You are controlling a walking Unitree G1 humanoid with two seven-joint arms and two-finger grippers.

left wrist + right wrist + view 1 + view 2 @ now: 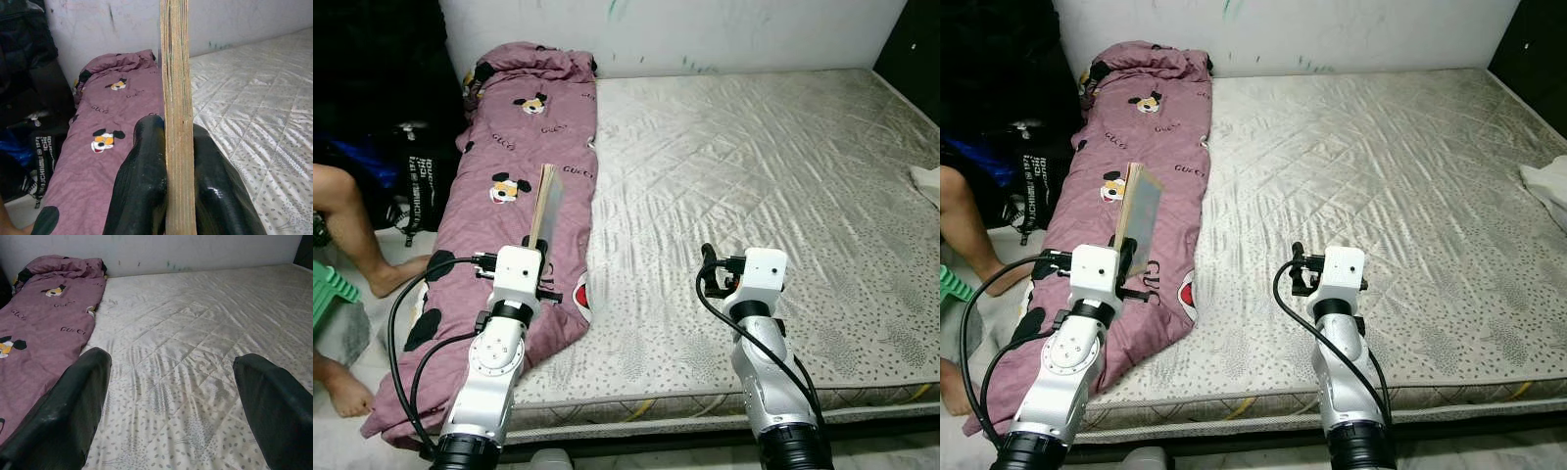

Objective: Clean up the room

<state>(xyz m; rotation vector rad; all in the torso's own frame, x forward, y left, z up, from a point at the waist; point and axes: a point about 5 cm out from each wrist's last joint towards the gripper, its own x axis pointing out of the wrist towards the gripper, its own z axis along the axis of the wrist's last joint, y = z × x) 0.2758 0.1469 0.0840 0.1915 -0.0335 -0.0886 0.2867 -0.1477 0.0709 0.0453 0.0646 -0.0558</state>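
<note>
While the left gripper (178,196) clamps a thin book (546,203) edge-up at left centre of frame, over the pink quilt (524,147), the right gripper (176,401) reaches forward at lower centre above the mattress (754,157), fingers spread wide.

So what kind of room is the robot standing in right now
Most likely a bedroom. A large bare quilted mattress fills the space up to a white wall, and a pink cartoon-print blanket lies along its left edge. The left pincer holds a thin book above that blanket.
</note>
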